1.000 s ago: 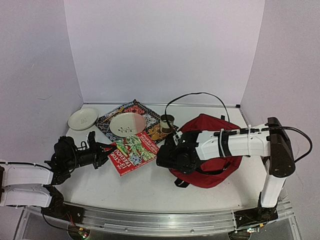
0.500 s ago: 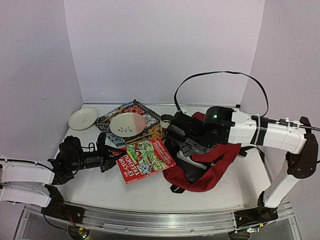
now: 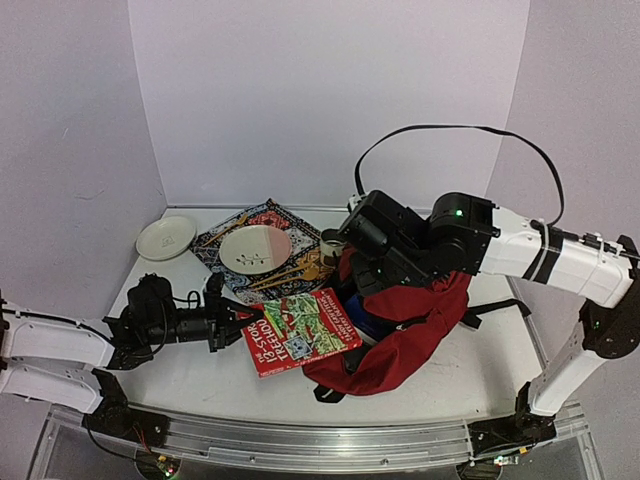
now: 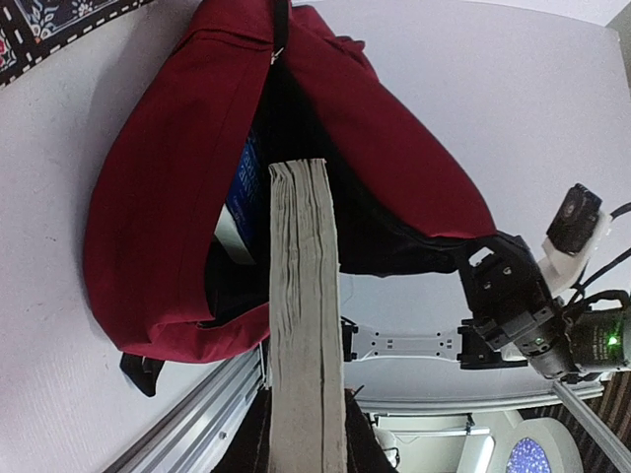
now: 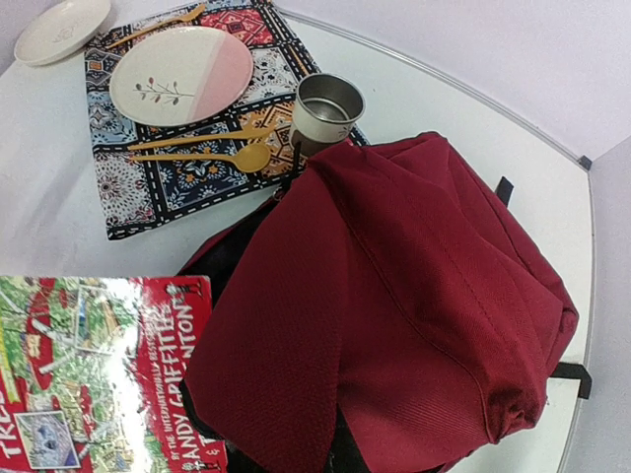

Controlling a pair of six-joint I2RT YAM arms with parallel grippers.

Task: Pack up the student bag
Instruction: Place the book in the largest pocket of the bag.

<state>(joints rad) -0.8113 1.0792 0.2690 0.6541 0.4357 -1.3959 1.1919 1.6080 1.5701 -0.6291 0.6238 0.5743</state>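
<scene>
Two arms work over the white tabletop [image 3: 190,385]. One student bag [image 3: 415,325] lies on the right half, nearer the middle than the right edge. Its upper fabric is held up off the surface and its black-lined mouth faces the left edge.

The right pincer [image 3: 365,278] is pressed together on that raised fabric, pinching the student bag. Its wrist view shows the red cloth, with the mat, plates, cup and the book's cover around it. The left pincer [image 3: 240,325] reaches in low from the near-left corner and is clamped on one red book [image 3: 303,332]. In its wrist view a finger sits on each cover with the page block between them.

The book's free end overlaps the opening of the bag. One blue item [image 4: 243,187] stands inside the mouth, directly behind the book's leading edge, with a white surface just below it. What either of these is cannot be told.

One patterned placemat [image 5: 148,187] lies along the far edge, left of centre. There are two plates:
- a pink-and-white plate [image 5: 180,74] on the mat
- a smaller white plate [image 5: 61,28] off the mat, toward the far-left corner

Three gold-coloured utensils [image 5: 222,158] lie on the mat, one on the far side of the larger plate and two side by side on its near side. One metal cup [image 5: 327,103] stands upright at the mat's right-hand end, just beside the lifted bag fabric. Whether cup and fabric touch cannot be told. One black strap [image 3: 490,310] trails from the bag toward the right edge.
</scene>
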